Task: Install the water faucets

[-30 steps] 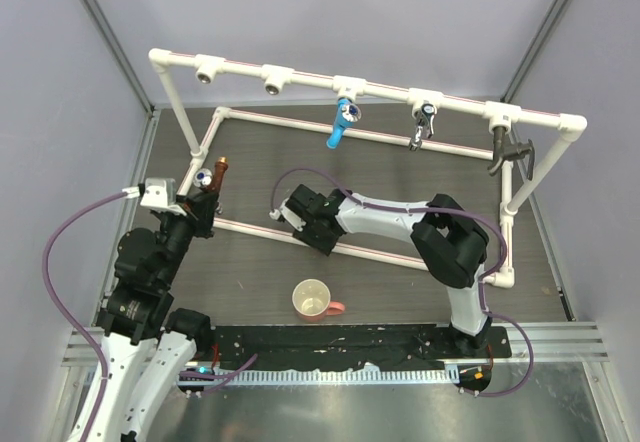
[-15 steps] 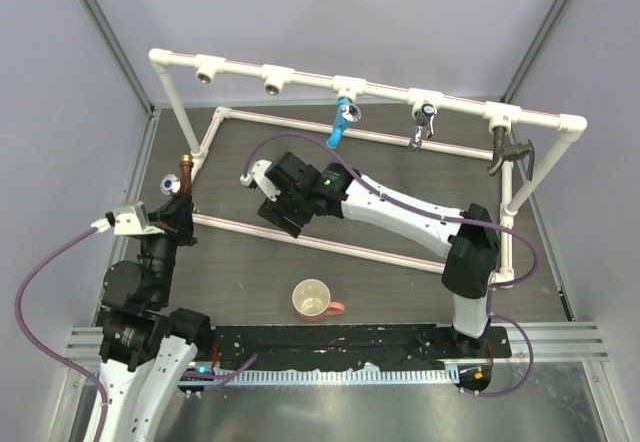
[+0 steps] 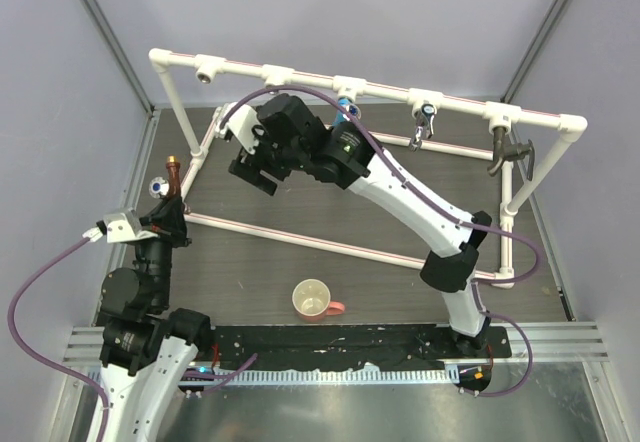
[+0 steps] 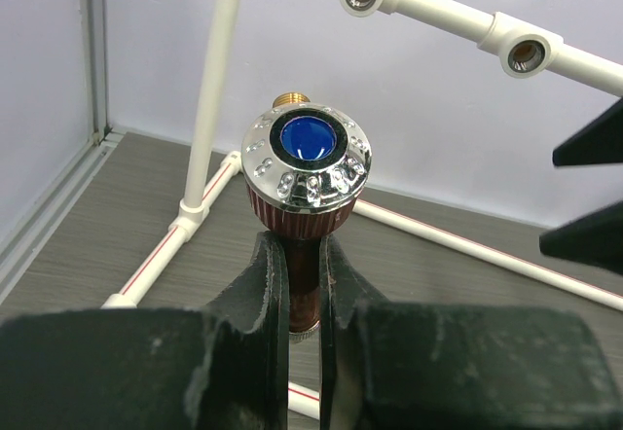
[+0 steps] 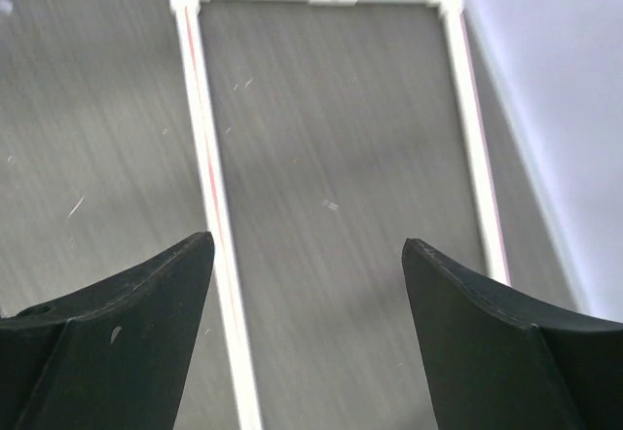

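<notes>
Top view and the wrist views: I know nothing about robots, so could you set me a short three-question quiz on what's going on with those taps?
1. True or false: the copper-coloured faucet is already screwed into the top pipe.
2. How many sockets on that pipe have no tap in them? A one, B two, C four.
3. Fill in: the right jaws stand ___, with nothing between them.
Key: 1 false, the left jaws hold it, apart from the pipe. 2 B, the two at the pipe's left end. 3 open.
</notes>
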